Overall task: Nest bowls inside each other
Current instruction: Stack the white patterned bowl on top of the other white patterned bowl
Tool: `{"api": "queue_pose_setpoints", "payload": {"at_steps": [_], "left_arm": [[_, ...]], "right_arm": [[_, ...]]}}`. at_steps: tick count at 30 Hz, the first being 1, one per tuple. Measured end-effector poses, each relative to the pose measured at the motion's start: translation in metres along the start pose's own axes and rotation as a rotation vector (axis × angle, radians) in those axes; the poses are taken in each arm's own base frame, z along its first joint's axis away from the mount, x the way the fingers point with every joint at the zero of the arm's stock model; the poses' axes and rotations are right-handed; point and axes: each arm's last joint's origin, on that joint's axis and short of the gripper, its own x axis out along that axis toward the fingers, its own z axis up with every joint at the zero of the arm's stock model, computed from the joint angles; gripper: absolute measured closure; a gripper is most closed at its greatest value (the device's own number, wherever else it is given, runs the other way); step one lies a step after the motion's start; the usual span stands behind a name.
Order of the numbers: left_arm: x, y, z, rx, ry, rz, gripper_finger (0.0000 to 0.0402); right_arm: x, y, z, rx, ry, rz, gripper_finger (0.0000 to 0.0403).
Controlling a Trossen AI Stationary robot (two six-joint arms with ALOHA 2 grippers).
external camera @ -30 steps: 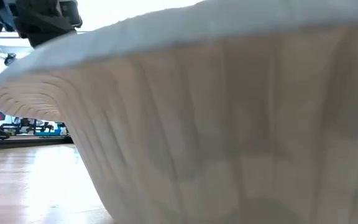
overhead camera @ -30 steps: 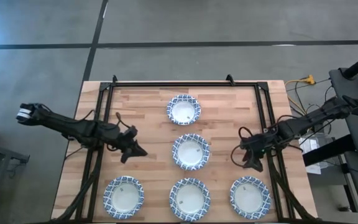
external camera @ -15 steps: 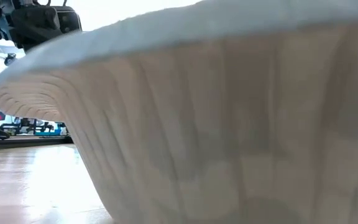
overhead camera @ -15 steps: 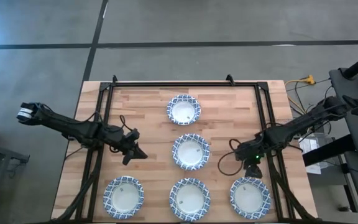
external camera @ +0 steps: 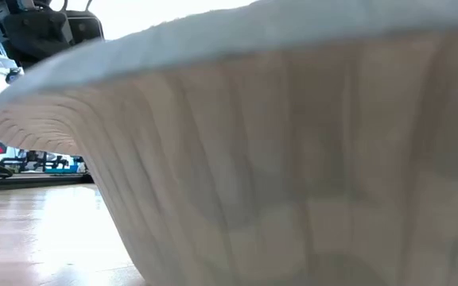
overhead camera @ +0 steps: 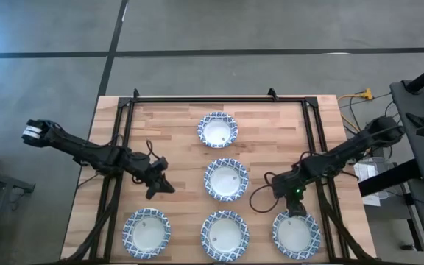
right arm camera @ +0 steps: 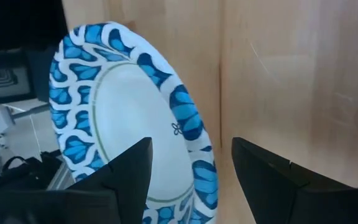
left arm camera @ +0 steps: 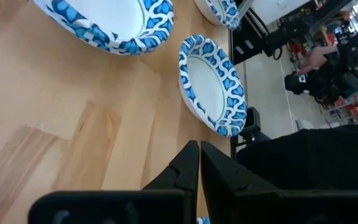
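Five bowls on the table (overhead camera: 175, 147): one (overhead camera: 217, 129) at its far middle, one (overhead camera: 226, 179) dead centre, three along its near edge (overhead camera: 146, 230) (overhead camera: 224, 232) (overhead camera: 297, 233). Two arms, two grippers: left (overhead camera: 160, 186), right (overhead camera: 294, 208).

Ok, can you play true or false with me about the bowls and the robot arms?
1. Five bowls show on the table from above. True.
2. The right gripper is open, by the front right bowl. True.
3. The left gripper is wide open. False: its fingers are shut together.
4. Two bowls are already stacked. False: all five sit apart.
5. The left gripper holds a bowl. False: it holds nothing.
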Motion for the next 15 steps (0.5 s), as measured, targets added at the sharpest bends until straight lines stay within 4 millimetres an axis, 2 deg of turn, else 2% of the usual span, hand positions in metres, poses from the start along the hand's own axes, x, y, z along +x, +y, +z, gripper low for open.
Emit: {"api": "queue_pose_setpoints", "payload": {"at_steps": [10,15], "left_arm": [[0.0015,-0.0015,-0.0031,0.008,0.018,-0.006,0.0402],[0.0018,-0.0020,-0.0037,0.010,0.021,-0.009,0.0402]], "right_arm": [[-0.0007,0.0082,0.0029,-0.025,0.076,0.154,0.0188],[-0.0010,0.0094,0.0035,-0.019,0.081,0.167,0.0188]]}}
